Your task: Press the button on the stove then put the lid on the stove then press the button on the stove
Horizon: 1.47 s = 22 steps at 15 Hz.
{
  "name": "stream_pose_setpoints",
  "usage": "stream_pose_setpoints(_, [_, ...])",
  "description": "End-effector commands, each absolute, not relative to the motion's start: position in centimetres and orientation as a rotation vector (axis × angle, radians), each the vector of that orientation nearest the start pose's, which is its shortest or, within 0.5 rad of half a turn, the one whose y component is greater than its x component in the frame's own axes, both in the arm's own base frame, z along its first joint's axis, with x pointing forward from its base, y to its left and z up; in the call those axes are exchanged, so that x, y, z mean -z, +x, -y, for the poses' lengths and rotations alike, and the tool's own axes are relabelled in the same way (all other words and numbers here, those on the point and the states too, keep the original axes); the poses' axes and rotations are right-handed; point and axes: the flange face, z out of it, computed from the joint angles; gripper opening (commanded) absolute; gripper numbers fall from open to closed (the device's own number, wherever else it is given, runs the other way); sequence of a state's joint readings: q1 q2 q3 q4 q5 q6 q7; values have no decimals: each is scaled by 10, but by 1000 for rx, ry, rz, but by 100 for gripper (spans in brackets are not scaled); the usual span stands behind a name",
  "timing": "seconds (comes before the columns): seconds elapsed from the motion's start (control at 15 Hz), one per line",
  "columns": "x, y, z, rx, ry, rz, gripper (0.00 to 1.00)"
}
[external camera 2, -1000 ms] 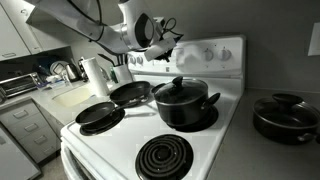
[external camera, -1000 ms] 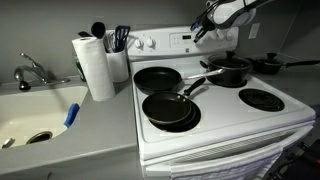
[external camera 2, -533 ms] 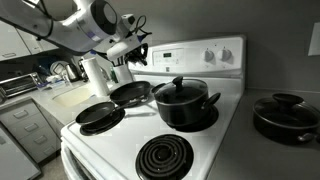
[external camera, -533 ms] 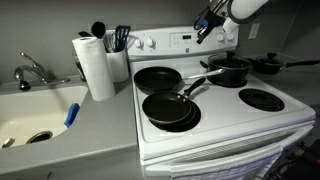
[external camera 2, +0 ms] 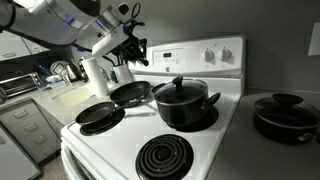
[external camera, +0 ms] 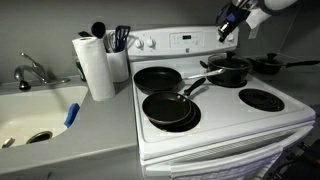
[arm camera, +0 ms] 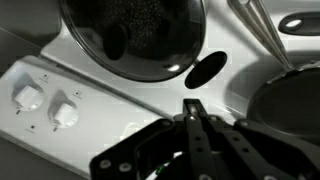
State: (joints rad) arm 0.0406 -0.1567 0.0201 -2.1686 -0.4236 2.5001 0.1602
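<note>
The white stove [external camera: 222,112] has four burners and a back panel with knobs and a central display [external camera: 185,40]. A black pot [external camera: 228,70] stands on the back burner with a lid [external camera 2: 181,87] on it that has a small dark knob. In the wrist view the lid [arm camera: 150,30] looks glossy. My gripper [external camera: 228,25] hangs in the air above the back panel, shut and empty. It also shows in the exterior view from the side [external camera 2: 135,45] and in the wrist view [arm camera: 193,112], above the white stove top [arm camera: 110,100].
Two black frying pans [external camera: 160,78] [external camera: 168,108] sit on the burners near the sink side. A second lidded black pot [external camera 2: 285,115] stands on the counter beside the stove. A paper towel roll [external camera: 96,65], a utensil holder [external camera: 120,55] and the sink [external camera: 35,110] are on the other side.
My gripper has moved away from the display on the back panel, rightward and slightly up in an exterior view. It stays shut. The pots and pans have not moved.
</note>
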Motion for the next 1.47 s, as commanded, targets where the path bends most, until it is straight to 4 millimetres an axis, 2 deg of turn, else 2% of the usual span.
stream_pose_setpoints(0.0, [-515,522,10,850,-3308,204,0])
stream_pose_setpoints(0.27, [-523,522,49,834,-3295,135,0])
stream_pose_setpoints(0.4, [-523,523,65,803,-3277,121,27])
stream_pose_setpoints(0.73, [-524,522,95,644,-3221,82,62])
stream_pose_setpoints(1.07, [-518,535,106,600,-3288,-39,97])
stream_pose_setpoints(1.4, [-498,557,99,587,-3300,-157,100])
